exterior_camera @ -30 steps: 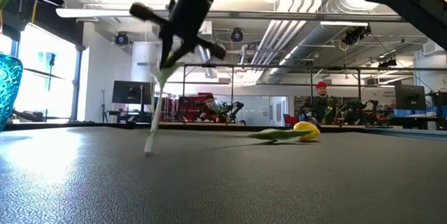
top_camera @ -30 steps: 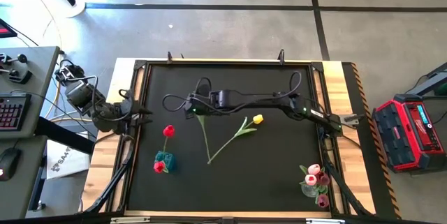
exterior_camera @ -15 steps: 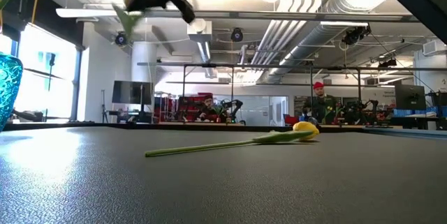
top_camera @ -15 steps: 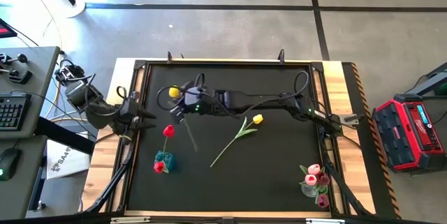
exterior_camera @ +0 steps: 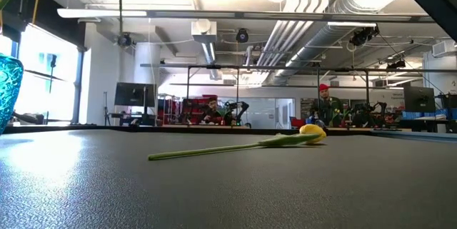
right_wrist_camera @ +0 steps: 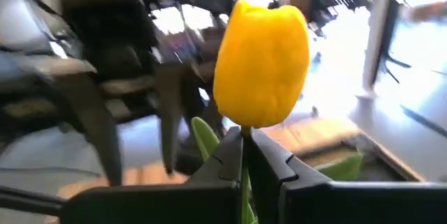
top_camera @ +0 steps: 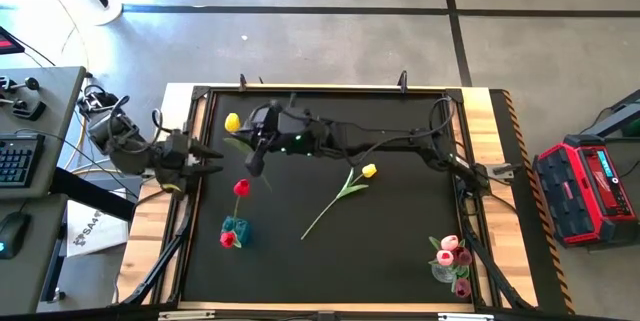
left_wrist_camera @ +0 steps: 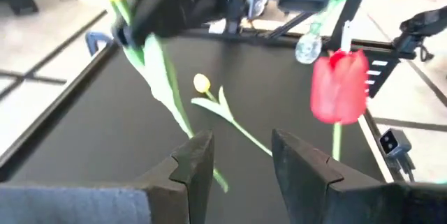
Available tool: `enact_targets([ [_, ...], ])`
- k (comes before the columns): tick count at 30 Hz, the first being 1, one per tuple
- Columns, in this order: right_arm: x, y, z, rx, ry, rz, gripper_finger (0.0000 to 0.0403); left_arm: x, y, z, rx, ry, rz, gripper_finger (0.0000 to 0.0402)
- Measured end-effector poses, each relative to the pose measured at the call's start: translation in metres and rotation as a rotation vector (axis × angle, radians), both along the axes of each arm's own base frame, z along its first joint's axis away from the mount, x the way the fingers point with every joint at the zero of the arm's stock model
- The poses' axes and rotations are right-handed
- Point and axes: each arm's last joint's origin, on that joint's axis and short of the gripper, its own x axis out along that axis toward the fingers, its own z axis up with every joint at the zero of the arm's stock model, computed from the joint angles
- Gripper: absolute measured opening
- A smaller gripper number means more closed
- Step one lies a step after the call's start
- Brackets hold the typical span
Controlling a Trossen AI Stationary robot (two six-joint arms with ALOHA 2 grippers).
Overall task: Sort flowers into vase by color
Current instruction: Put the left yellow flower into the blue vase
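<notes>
The right tool [top_camera: 250, 141] is held above the far left part of the surface [top_camera: 400, 241], clamped on the stem of a yellow tulip [top_camera: 233, 122] just under its bud, so that the flower is lifted clear of the mat. The left tool [top_camera: 205, 157] is seen at the left edge of the surface, its fingers [left_wrist_camera: 192, 161] apart with nothing between them. A second yellow tulip [top_camera: 368, 171] lies flat near the middle. A blue vase [top_camera: 236, 230] with red tulips [top_camera: 241, 189] stands by the near left corner, and a clear vase [top_camera: 443, 272] with pink tulips [top_camera: 452, 252] by the near right corner.
</notes>
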Motion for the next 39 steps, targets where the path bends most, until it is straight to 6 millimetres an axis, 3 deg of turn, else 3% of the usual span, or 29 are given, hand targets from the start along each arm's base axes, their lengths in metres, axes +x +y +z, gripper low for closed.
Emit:
enact_targets([
  [6, -0.008, 0.001, 0.028, -0.104, -0.133, 0.121, 0.0, 0.002, -0.002, 0.013, 0.0, -0.099, -0.022, 0.0131],
  [12, -0.008, 0.004, 0.033, -0.21, -0.192, 0.298, 0.0, 0.006, -0.005, 0.022, -0.018, -0.18, -0.013, 0.0131],
  [22, -0.009, 0.006, 0.04, -0.23, -0.288, 0.437, 0.0, 0.016, -0.012, 0.02, 0.047, -0.167, 0.046, 0.0131],
  [33, -0.01, 0.005, 0.044, -0.228, -0.326, 0.434, 0.0, 0.037, -0.021, 0.014, 0.094, -0.121, 0.091, 0.0129],
  [39, -0.01, 0.005, 0.044, -0.219, -0.326, 0.433, 0.0, 0.038, -0.02, 0.016, 0.079, -0.14, 0.105, 0.0081],
])
